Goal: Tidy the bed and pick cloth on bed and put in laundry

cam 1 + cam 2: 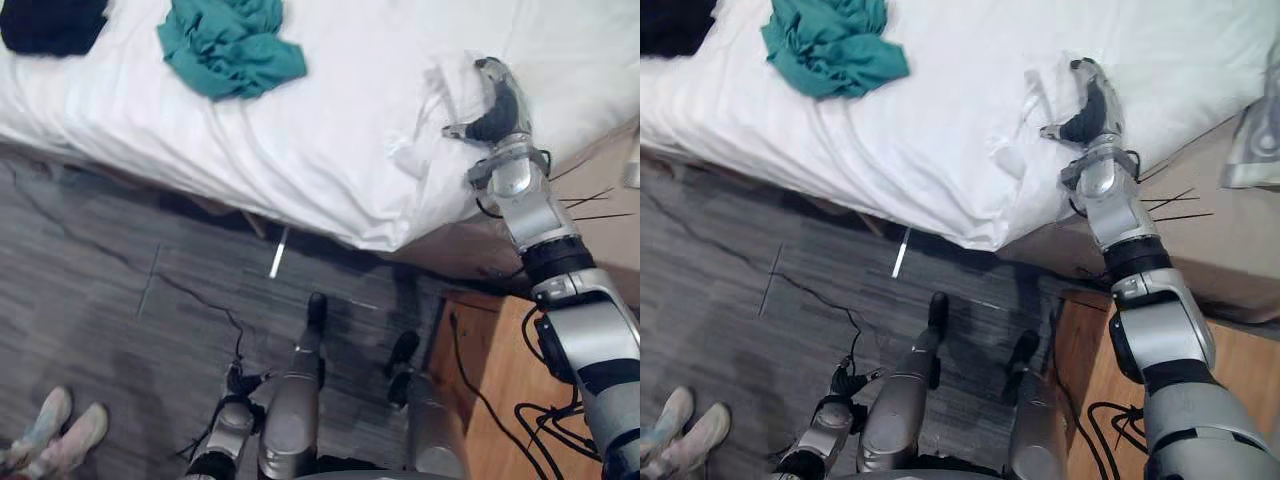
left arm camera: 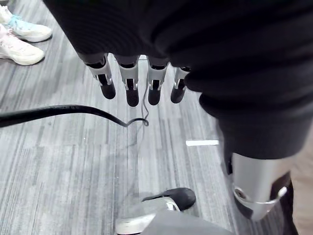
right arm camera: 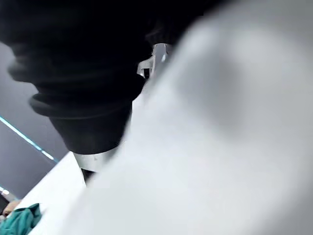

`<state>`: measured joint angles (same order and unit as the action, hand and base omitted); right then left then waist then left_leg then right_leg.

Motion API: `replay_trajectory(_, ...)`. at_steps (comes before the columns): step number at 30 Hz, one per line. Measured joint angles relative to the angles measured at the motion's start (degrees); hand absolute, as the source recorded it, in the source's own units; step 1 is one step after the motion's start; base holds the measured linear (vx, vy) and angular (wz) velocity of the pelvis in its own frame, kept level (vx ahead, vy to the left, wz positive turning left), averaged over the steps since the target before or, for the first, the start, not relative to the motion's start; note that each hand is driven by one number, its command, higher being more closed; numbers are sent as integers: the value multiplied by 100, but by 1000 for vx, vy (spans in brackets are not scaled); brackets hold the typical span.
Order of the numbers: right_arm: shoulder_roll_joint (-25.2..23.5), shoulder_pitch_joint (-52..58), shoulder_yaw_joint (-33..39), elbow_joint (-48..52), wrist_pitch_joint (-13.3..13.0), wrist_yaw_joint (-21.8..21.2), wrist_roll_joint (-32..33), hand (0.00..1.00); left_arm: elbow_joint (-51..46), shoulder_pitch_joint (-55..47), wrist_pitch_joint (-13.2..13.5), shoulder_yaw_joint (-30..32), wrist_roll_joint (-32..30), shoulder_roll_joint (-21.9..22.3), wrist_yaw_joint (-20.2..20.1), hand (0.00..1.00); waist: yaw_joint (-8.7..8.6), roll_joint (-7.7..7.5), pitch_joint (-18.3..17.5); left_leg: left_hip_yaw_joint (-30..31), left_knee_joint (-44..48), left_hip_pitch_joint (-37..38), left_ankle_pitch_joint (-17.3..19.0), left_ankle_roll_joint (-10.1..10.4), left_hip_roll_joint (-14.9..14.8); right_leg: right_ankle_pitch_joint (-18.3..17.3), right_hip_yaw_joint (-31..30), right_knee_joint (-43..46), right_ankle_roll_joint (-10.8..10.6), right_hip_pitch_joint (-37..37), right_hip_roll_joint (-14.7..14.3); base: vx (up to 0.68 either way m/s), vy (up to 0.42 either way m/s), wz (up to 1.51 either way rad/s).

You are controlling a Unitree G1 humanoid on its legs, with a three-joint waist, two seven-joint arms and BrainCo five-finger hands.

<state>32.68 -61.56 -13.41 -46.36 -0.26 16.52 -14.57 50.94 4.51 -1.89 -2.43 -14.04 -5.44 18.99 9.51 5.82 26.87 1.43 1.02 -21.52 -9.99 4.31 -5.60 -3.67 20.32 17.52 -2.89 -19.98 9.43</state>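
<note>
Left robot hand (image 2: pixel 131 81): hung low over the floor, fingers straight and relaxed, nothing held (a person's shoes (image 1: pixel 50 430) are noted off to one side of it).

Dark cloth (image 1: pixel 50 22): lying on the bed (image 1: pixel 330 140), farthest to the left of the right robot hand (image 1: pixel 497 105).

Teal cloth (image 1: pixel 228 45): crumpled on the bed between the dark cloth and the right robot hand, well apart from it, untouched.

Sheet (image 1: pixel 435 100): bunched into a ridge just beside the right robot hand, at the bed's corner.

Right robot hand: laid against that bunched sheet; the sheet is not gripped.

Judgement: tidying is taken to be in hand; both cloths are left to be picked up and put in laundry.
</note>
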Motion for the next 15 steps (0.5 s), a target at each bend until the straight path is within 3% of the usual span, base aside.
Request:
replay_trajectory(2, 218, -226, 25, -345, -58, 12, -29, 100, 140, 186, -1, -148, 96, 14, 8, 0, 50, 93, 45, 6, 107, -105, 3, -3, 59, -62, -31, 187, -11, -134, 90, -94, 26, 5)
replay_trajectory(6, 233, -292, 299, -667, -66, 13, -26, 100, 149, 306, 5, -249, 129, -1, 8, 0, 63, 100, 49, -1, 138, -129, 8, -15, 59, -101, -91, 251, 5, -190, 100, -95, -4, -2)
replay_trajectory(12, -95, 565, 1014, 102, 80, 145, 4, 100, 125, 259, -8, -181, 219, 1, 9, 0, -67, 22, 95, -187, -230, 442, -106, -83, 46, -51, -248, 100, -81, 185, 78, 1, -20, -10)
replay_trajectory(13, -233, 855, 1154, 364, 87, 195, 18, 0, 89, 205, -17, -154, 218, -10, 4, 0, -143, -9, 109, -230, -332, 623, -126, -74, 42, -34, -279, 26, -107, 321, 71, 98, -33, -25)
replay_trajectory(15, -631, 1693, 1600, 1061, 88, 231, 49, 0, -150, 13, -28, -125, 207, -42, -8, 0, -304, -139, 161, -365, -515, 1036, -127, -74, 49, 1, -377, -119, -162, 649, 59, 113, -35, -28)
